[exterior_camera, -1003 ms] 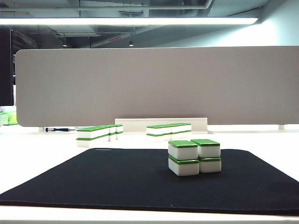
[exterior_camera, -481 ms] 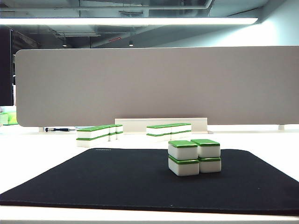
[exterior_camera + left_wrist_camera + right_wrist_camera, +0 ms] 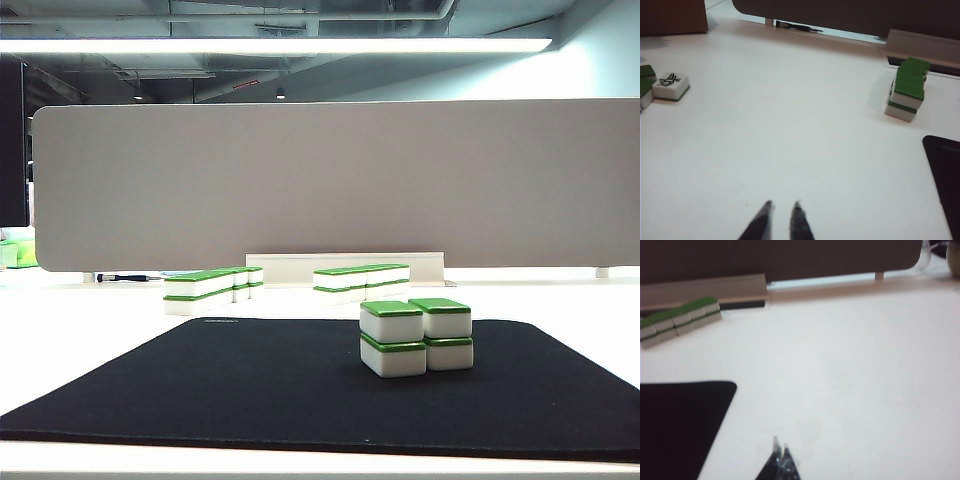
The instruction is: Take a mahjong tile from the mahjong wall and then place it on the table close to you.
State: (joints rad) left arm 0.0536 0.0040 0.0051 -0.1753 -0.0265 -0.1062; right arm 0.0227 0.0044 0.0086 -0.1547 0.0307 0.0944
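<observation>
1. The mahjong wall (image 3: 212, 288), that long two-high row of little white blocks with green tops, sits on bare white just past the far left corner of the mat, running off at an angle toward the divider. The left wrist view catches it end-on (image 3: 907, 89).
2. It's all on the wide glossy white surface (image 3: 90, 330), which carries a big black rounded-corner rectangular mat (image 3: 250, 385) in the middle.
3. A shorter green-topped white tile row (image 3: 362, 280), seen side-on, sits to the right of the wall, also beyond the mat. It shows up in the right wrist view too (image 3: 680, 320).
4. On the mat, right of centre, there's a small two-by-two cluster of the same green-and-white tiles (image 3: 415, 336), stacked two high.
5. The left pincer (image 3: 782, 206) hovers over bare white, well apart from the wall. Its two dark tips sit close together with only a thin gap, nothing between them.
6. The right pincer (image 3: 780, 447) hangs over bare white near the mat's corner, tips pressed together and empty. That view is kinda blurry.
7. Off to one side in the left wrist view lies a single face-up white tile with a dark marking (image 3: 671, 85).
8. A wide grey-beige divider panel (image 3: 330, 185) stands behind everything.
</observation>
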